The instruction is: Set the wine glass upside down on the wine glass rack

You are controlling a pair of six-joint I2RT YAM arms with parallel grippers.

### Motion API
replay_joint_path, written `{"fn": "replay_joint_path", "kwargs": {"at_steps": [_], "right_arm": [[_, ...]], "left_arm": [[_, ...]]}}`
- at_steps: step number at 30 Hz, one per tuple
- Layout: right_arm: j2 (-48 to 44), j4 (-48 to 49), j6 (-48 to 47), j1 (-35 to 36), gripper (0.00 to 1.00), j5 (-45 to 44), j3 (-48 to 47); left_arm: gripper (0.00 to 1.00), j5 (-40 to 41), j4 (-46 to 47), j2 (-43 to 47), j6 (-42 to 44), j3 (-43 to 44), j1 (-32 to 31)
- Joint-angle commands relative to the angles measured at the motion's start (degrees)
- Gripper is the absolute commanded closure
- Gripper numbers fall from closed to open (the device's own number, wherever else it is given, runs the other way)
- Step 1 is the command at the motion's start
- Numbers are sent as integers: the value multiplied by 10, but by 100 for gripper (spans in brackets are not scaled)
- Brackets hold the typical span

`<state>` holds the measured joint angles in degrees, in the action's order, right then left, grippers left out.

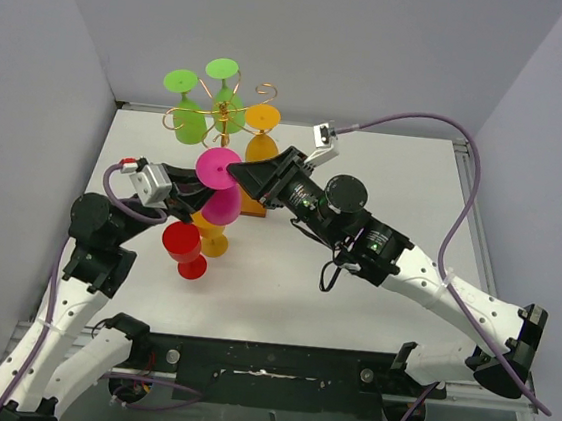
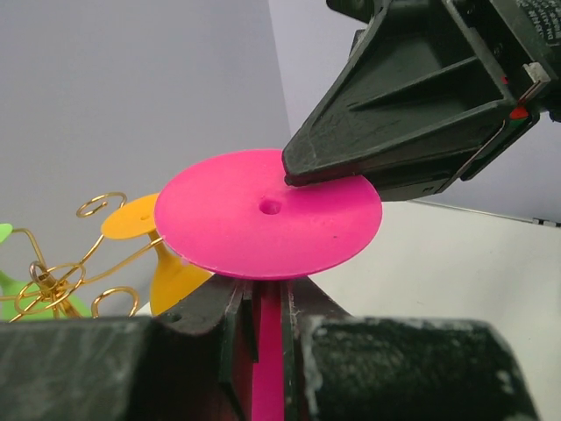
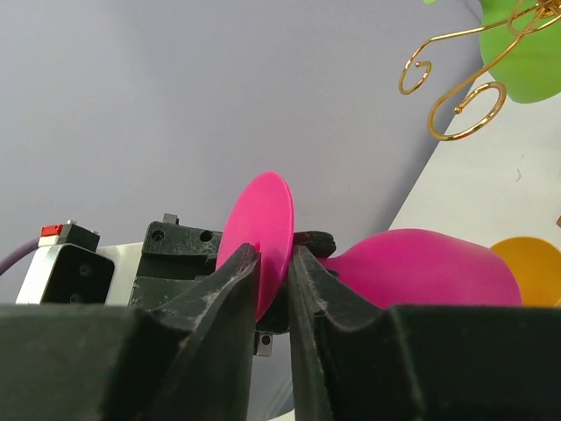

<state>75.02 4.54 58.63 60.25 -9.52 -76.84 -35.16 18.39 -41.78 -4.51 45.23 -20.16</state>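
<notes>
A pink wine glass [image 1: 218, 186] is held tilted above the table, its round foot [image 2: 263, 215] turned up towards the right arm. My left gripper [image 2: 266, 351] is shut on its stem just under the foot. My right gripper [image 3: 273, 263] comes in from the right, one finger on each face of the foot disc [image 3: 263, 224], closing onto it. The bowl [image 3: 421, 267] hangs beyond the fingers. The wine glass rack [image 1: 233, 115], gold wire scrolls on a brown base, stands just behind and holds two green glasses [image 1: 190, 121] and an orange glass [image 1: 262, 133] upside down.
A red glass [image 1: 185, 249] and an orange glass [image 1: 214, 240] stand on the white table under the left gripper. The rack's gold hooks [image 3: 460, 110] curl close behind the held glass. Grey walls close the back and sides.
</notes>
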Motion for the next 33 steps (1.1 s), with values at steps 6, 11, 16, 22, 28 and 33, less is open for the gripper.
{"fn": "replay_joint_path", "kwargs": {"at_steps": [6, 11, 16, 22, 28, 33], "right_arm": [[-11, 70, 51, -9, 100, 29, 22], [-27, 80, 66, -9, 100, 19, 40], [-49, 79, 69, -9, 100, -6, 61], [-72, 70, 59, -12, 100, -36, 83], [-86, 65, 29, -13, 100, -44, 92], [-90, 63, 17, -14, 100, -48, 99]], "left_arm": [[89, -2, 45, 20, -42, -8, -2], [59, 25, 11, 48, -82, -20, -3], [49, 62, -39, 94, -145, -32, -4], [48, 103, -139, 109, -266, 2, -3], [48, 116, -199, 84, -408, 46, -3], [48, 71, -116, 68, -515, 33, -4]]}}
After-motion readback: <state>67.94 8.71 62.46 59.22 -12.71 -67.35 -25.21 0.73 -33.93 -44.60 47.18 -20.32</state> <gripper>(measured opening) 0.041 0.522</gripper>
